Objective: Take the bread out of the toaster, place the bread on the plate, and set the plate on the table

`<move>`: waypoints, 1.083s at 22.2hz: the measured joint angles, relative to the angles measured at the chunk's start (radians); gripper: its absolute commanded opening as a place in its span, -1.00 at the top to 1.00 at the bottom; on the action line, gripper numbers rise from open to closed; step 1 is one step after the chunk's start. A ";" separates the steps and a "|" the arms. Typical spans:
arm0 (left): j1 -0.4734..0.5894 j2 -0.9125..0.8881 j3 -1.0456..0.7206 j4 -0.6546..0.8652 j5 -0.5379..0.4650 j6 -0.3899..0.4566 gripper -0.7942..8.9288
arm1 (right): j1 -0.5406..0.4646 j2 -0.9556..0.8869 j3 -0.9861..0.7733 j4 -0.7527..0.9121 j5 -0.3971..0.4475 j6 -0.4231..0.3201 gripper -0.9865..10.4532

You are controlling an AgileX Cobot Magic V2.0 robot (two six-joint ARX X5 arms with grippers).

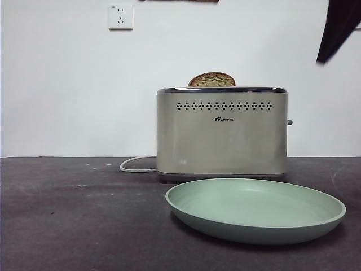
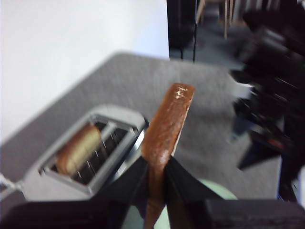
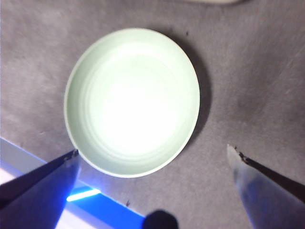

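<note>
My left gripper (image 2: 156, 164) is shut on the bread (image 2: 169, 119), a brown slice seen edge-on, held in the air above the toaster (image 2: 119, 117) and apart from it. Only this slice's lower edge is in the front view, at the top. The cream toaster (image 1: 221, 141) stands on the table (image 1: 73, 214). A second slice with a darker rounded top (image 1: 212, 80) sits in one slot, also seen in the left wrist view (image 2: 78, 148). The mint-green plate (image 1: 254, 223) lies empty on the table in front of the toaster. My right gripper (image 3: 152, 150) is open, high above the plate (image 3: 71, 95).
A white cord (image 1: 135, 164) runs from the toaster's side. A dark arm part (image 1: 338, 28) hangs at the front view's top right corner. The other arm (image 2: 271, 95) is blurred in the left wrist view. A blue-lit table edge (image 3: 86, 193) lies close to the plate.
</note>
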 measured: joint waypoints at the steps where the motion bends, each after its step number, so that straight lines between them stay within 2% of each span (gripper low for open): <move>1: -0.004 0.000 0.000 -0.032 -0.001 0.008 0.85 | 0.000 0.034 0.000 0.013 0.001 0.000 -0.21; 3: -0.016 -0.002 0.000 -0.077 -0.003 0.022 0.85 | 0.000 0.083 0.000 0.031 0.003 0.000 -0.16; 6: -0.041 -0.003 0.000 -0.150 -0.005 0.038 0.85 | 0.000 0.162 0.000 0.057 0.004 0.000 0.06; 11: -0.050 -0.005 -0.014 -0.269 -0.003 0.080 0.85 | 0.000 0.301 0.000 0.123 0.004 0.000 0.12; 17: -0.083 -0.082 -0.273 -0.183 0.005 0.084 0.85 | 0.000 0.410 0.000 0.158 0.004 -0.001 0.12; 18: -0.087 -0.101 -0.323 -0.149 0.004 0.072 0.85 | 0.000 0.419 0.000 0.164 0.004 -0.001 0.14; 21: -0.108 -0.172 -0.489 -0.038 0.007 0.022 0.85 | 0.000 0.447 0.000 0.185 0.003 -0.003 0.40; 24: -0.115 -0.210 -0.600 0.017 0.004 -0.035 0.85 | 0.000 0.461 0.000 0.194 0.003 -0.004 0.40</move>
